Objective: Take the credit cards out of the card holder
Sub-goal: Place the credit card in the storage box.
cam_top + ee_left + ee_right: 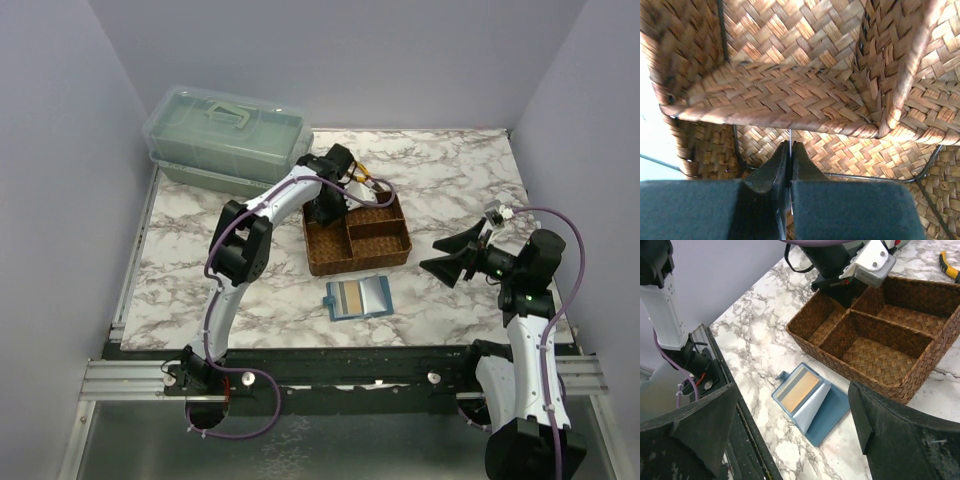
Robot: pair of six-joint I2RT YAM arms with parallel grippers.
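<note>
The card holder point(358, 297) lies open on the marble table in front of the woven tray point(360, 265). In the right wrist view the card holder point(832, 415) shows a yellowish-gold credit card point(801, 390) with a grey stripe in its left half and a pale flap beside it. My right gripper point(455, 265) hovers open, right of the holder, nothing between its fingers point(900, 435). My left gripper point(328, 210) reaches down into the tray's back-left compartment point(790, 95). It point(789, 145) is shut on a thin pale card seen edge-on.
A clear plastic box point(225, 140) with a green lid stands at the back left. Yellow-handled pliers point(365, 180) lie just behind the tray. Grey walls close in both sides, and a black rail point(350, 365) runs along the near edge.
</note>
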